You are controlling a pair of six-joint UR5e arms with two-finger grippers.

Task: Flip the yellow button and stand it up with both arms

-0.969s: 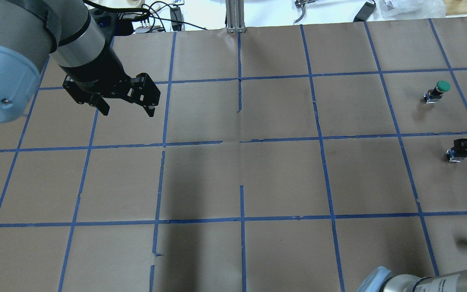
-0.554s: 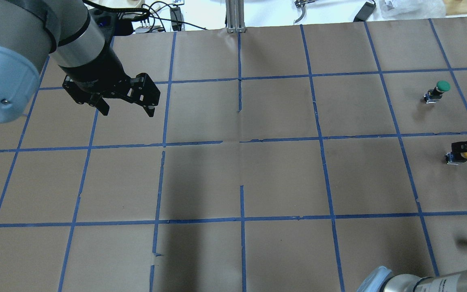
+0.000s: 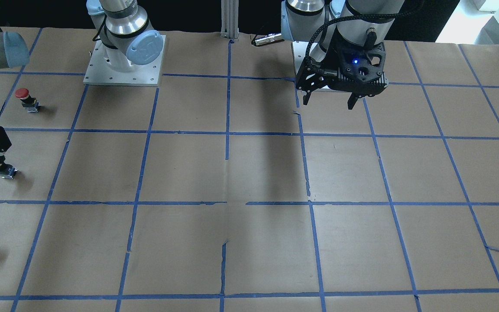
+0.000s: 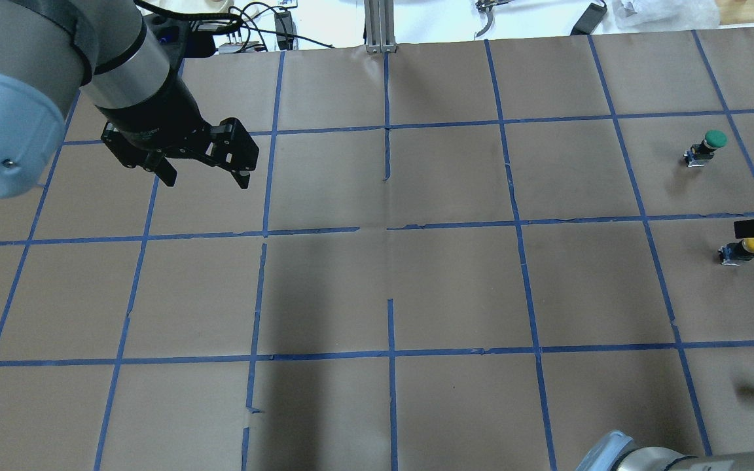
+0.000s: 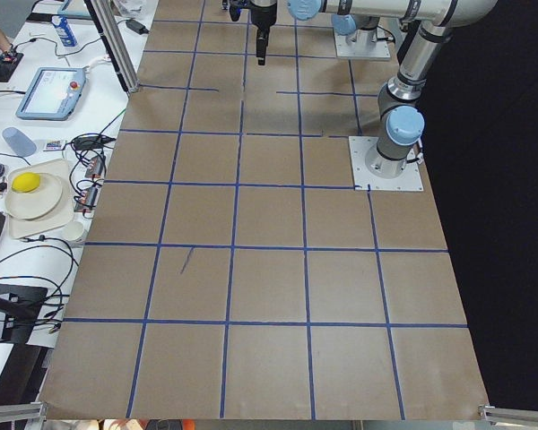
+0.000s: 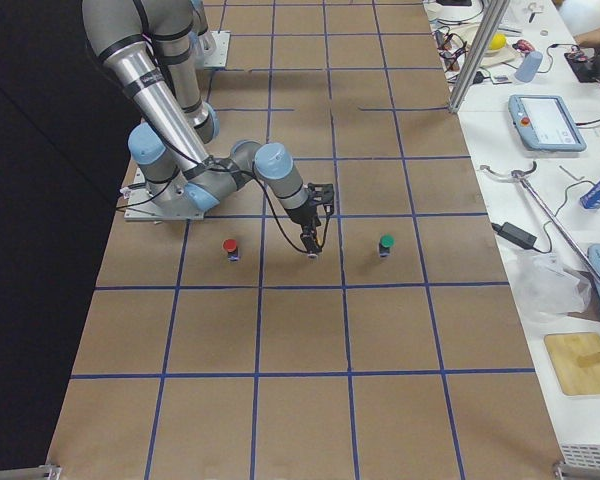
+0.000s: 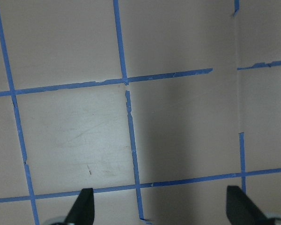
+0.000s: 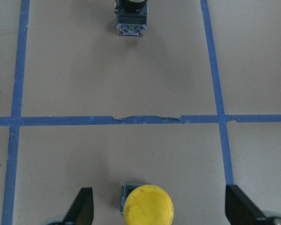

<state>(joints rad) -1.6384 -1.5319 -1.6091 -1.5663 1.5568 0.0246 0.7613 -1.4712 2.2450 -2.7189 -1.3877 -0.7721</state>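
At the table's right-hand edge, by the robot's own reckoning, the yellow button (image 4: 745, 248) stands on its body with cap uppermost, in line between a red-capped button (image 3: 24, 96) and a green-capped button (image 4: 711, 144) and well apart from both. Right gripper (image 8: 159, 206) hangs just above it, jaws spread wide to either side and gripping nothing; left gripper (image 4: 207, 180) hovers far off over bare paper, likewise spread and empty. Assessment: flipping and standing appear complete, so the step in hand is release, and the next move calls for a straight lift clear without brushing the cap.
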